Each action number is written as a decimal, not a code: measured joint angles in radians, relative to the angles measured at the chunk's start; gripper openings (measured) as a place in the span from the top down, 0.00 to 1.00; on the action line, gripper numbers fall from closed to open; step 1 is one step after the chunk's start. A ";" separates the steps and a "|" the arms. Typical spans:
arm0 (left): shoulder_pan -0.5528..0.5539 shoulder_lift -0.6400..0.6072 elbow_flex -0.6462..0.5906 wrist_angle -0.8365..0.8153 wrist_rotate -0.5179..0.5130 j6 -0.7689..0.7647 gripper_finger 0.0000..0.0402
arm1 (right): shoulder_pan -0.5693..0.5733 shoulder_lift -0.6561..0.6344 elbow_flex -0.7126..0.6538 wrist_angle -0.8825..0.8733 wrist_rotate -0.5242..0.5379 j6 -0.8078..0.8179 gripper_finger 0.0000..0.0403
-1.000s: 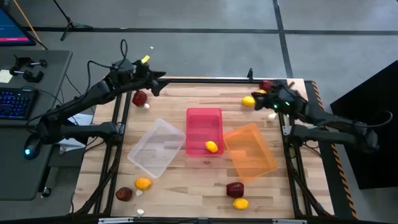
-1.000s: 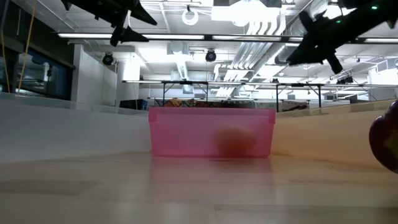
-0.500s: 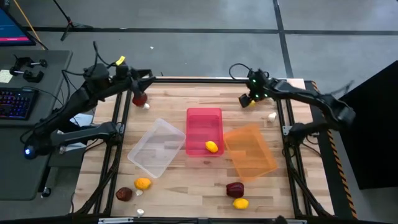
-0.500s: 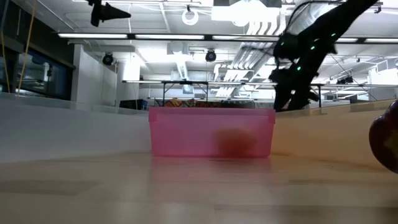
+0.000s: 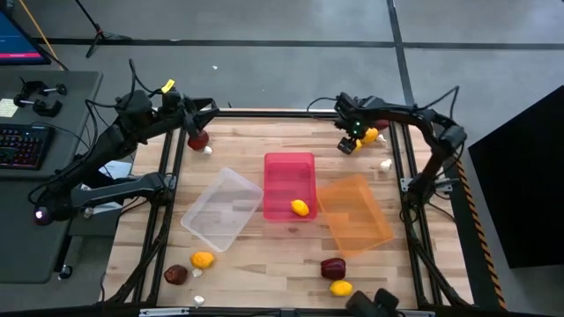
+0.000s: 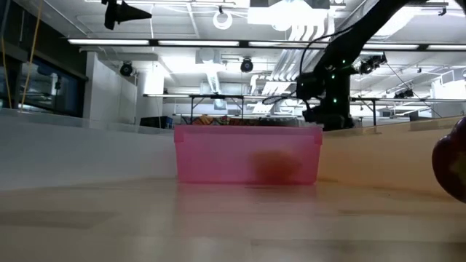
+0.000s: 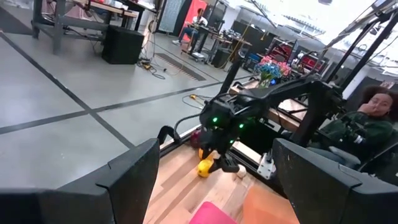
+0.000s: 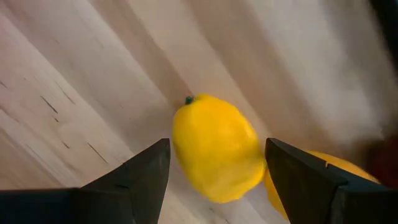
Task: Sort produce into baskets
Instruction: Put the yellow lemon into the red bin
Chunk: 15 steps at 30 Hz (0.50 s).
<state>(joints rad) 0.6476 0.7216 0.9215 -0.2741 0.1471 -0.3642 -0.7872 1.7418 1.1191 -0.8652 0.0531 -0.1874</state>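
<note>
My right gripper (image 5: pixel 347 143) is open and low over the table's far right. Its fingers stand on either side of a yellow lemon (image 8: pixel 217 149) that lies on the wood. I cannot tell whether they touch it. A second lemon (image 5: pixel 371 135) lies just behind it, beside a dark red fruit. My left gripper (image 5: pixel 211 108) is open and empty, high over the far left corner. The clear bin (image 5: pixel 220 211), the red-pink bin (image 5: pixel 289 176) and the orange bin (image 5: pixel 355 214) stand mid-table. One lemon (image 5: pixel 300 208) lies in the red-pink bin.
A dark red fruit (image 5: pixel 198 138) and a garlic bulb (image 5: pixel 209 150) lie below my left gripper. Another garlic bulb (image 5: pixel 385 164) lies at the right. A lemon (image 5: pixel 203 260), dark red fruits (image 5: pixel 333 267) and garlic lie near the front edge. A person (image 7: pixel 373 109) sits beyond the table.
My right gripper has swung from the table's right edge toward the far middle, turned, and come down around the lemon. My left gripper has drawn back a little toward the table's left edge and up, then kept still.
</note>
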 joint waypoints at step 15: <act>0.000 0.000 0.000 0.020 -0.004 0.009 0.26 | 0.015 0.052 0.009 -0.100 -0.023 0.026 0.60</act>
<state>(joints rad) 0.6479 0.7216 0.9215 -0.2542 0.1428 -0.3555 -0.7717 1.7939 1.1276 -0.9653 0.0306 -0.1610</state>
